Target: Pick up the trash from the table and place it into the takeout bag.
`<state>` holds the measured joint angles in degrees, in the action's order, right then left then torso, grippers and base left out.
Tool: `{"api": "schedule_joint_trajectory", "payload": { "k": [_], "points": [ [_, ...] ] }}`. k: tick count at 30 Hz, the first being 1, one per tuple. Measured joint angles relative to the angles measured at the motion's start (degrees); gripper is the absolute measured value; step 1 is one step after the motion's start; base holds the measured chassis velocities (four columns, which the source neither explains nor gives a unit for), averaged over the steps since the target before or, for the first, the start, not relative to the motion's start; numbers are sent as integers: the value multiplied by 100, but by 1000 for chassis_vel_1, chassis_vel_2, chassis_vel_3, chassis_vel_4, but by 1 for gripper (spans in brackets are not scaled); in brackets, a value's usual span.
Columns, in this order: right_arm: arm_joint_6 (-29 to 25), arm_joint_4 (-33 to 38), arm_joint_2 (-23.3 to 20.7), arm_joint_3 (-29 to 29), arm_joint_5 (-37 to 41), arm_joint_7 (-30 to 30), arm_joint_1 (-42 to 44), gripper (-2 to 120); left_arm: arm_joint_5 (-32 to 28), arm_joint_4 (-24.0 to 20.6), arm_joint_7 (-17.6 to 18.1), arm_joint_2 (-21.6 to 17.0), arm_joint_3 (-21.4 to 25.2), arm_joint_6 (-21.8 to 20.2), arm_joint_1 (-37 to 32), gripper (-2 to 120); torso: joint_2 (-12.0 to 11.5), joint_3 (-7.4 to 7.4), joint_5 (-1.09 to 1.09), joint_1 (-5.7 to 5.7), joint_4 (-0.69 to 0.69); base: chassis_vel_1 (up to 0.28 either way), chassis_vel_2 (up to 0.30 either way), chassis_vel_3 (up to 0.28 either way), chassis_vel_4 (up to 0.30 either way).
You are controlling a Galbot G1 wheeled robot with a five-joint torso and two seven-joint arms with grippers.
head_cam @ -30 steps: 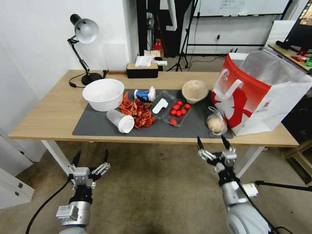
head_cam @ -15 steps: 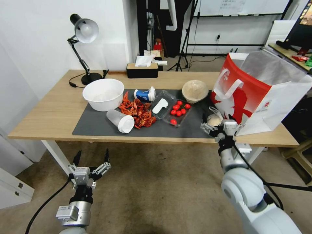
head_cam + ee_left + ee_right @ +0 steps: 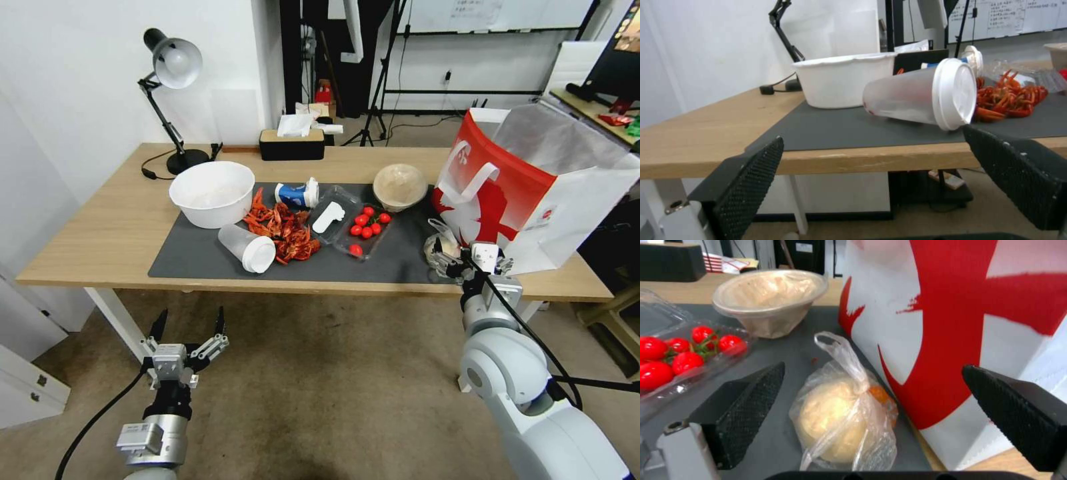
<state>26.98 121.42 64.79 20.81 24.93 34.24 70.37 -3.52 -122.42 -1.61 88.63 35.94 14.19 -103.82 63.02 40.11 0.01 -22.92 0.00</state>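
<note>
**Occlusions and cut-offs, current frame set**

Head view: clear bag [image 3: 441, 250] mostly covered by the right gripper [image 3: 467, 261] and wrist; only its upper knot and one side show. Takeout bag [image 3: 533, 180] interior hidden beyond the foil lining near the rim; far corner runs off the picture's edge. Small print on its side too small to read.

Right wrist view: takeout bag [image 3: 960, 323] cut off at top and side; tomato tray [image 3: 680, 356] cut by the edge; an orange patch behind the clear bag [image 3: 844, 420] cannot be identified.

Left wrist view: blue-white paper cup [image 3: 971, 56] nearly all hidden behind the white-lidded cup [image 3: 925, 95]; tan lidded bowl [image 3: 1058, 55] clipped at the edge.
</note>
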Motion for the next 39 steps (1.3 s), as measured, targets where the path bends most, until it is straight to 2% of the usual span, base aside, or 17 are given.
{"api": "schedule_joint_trajectory", "payload": {
  "k": [13, 39],
  "points": [
    [84, -344, 129, -217, 556, 316, -245, 100, 52, 45, 1, 40, -42, 42, -18, 100, 1, 0, -1, 0, 0, 0, 0, 0, 0],
    [48, -1015, 398, -434, 760, 727, -732, 100, 27, 77, 14, 16, -8, 58, -25, 100, 1, -1, -1, 0, -1, 0, 0, 0, 0]
  ]
}}
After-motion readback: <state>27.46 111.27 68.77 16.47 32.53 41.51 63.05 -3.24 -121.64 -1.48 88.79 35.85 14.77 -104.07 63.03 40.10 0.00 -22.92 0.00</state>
